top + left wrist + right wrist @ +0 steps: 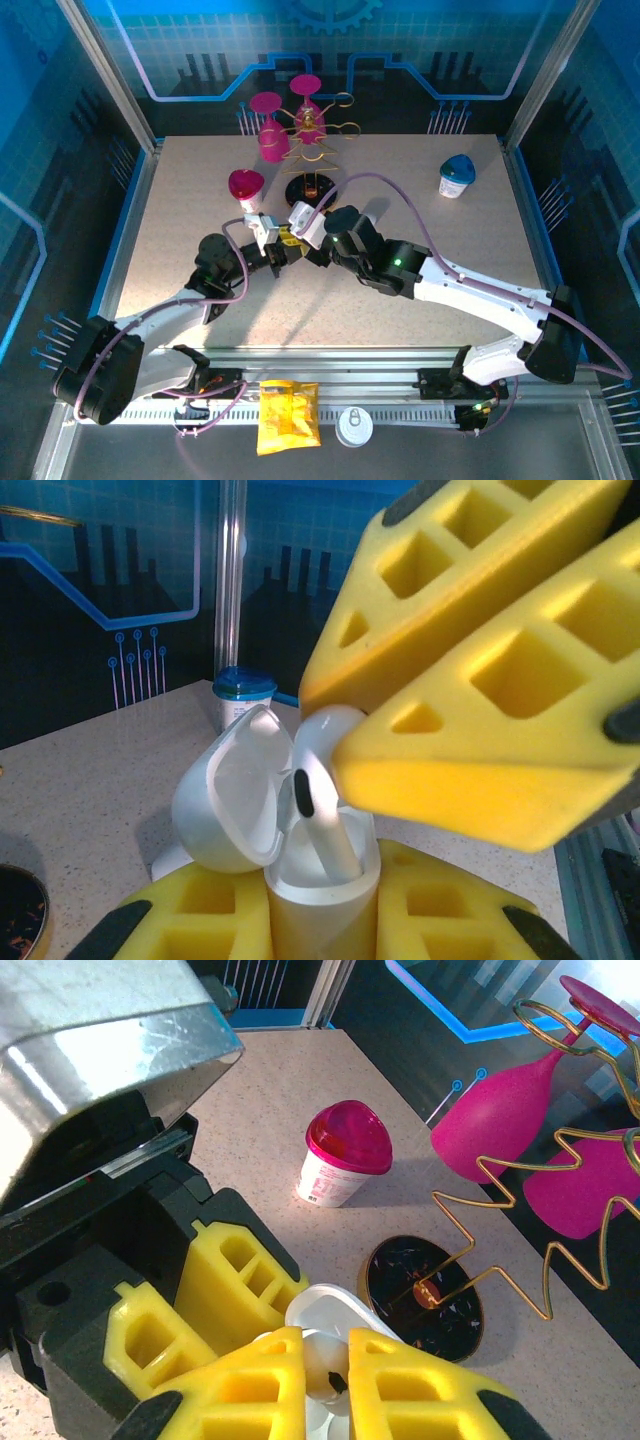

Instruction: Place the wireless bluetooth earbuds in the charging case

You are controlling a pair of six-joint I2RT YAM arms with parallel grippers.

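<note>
Charging case: the white charging case [322, 885] stands upright above the middle of the table, its lid [230, 795] swung open to one side.
Left gripper: the left gripper [322, 930] is clamped shut on the case body, with a yellow foam finger on each side.
Right gripper: the right gripper [328, 1380] is closed almost fully, pinching one earbud by its rounded head.
Earbud: the earbud [318, 805] points stem-down into the case's well. The stem tip is below the rim and the head above it (it leans a little and does not look seated).
Done: the case is open and steadied, and one earbud is partly in.
Left: by judgement, that earbud needs pushing home and releasing. Whether a second earbud sits in the case cannot be told.
Surface: a speckled beige table [180, 215] carries a pink-lidded cup [345, 1155], a blue-lidded cup [457, 177], and a gold wire rack [318, 130] hung with pink glasses [500, 1120] over a black round base [420, 1295].
Room: blue printed panels stand behind aluminium posts. A yellow packet [288, 415] and a small tin [354, 427] lie at the front rail.
</note>
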